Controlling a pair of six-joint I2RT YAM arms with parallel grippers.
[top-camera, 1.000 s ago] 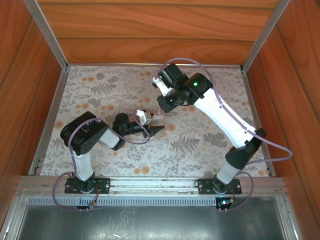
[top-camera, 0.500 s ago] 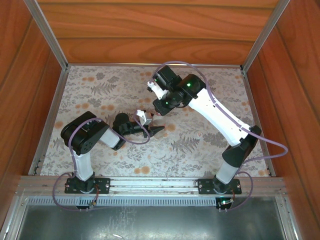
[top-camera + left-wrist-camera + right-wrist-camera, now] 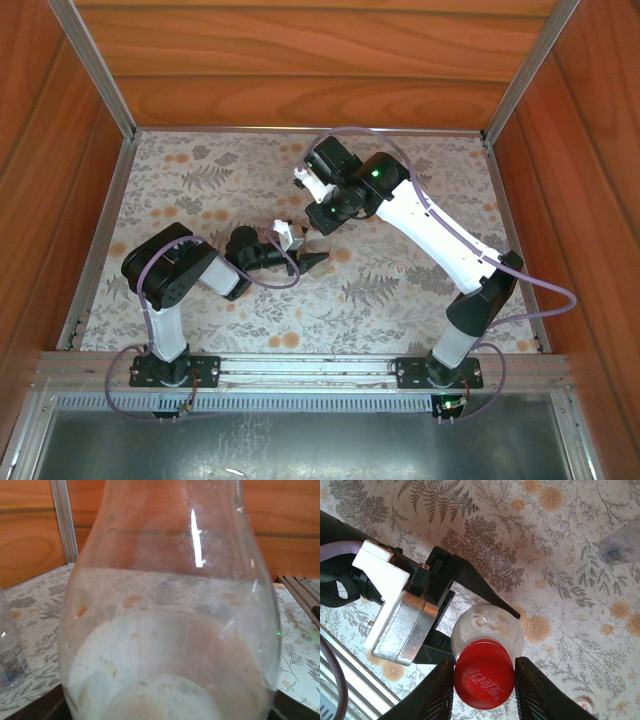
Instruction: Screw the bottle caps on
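Right jaws: swung in, pinching red cap
Left jaws: clamping clear bottle beneath
Next: twisting

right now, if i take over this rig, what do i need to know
Left gripper: shut on the clear bottle, held upright.
Right gripper: shut on the red cap, which sits on that bottle's neck.
Second bottle: standing apart on the cloth.
Done: red cap is on; how far it is threaded I cannot tell.
Left: finish tightening it, then cap the second bottle.
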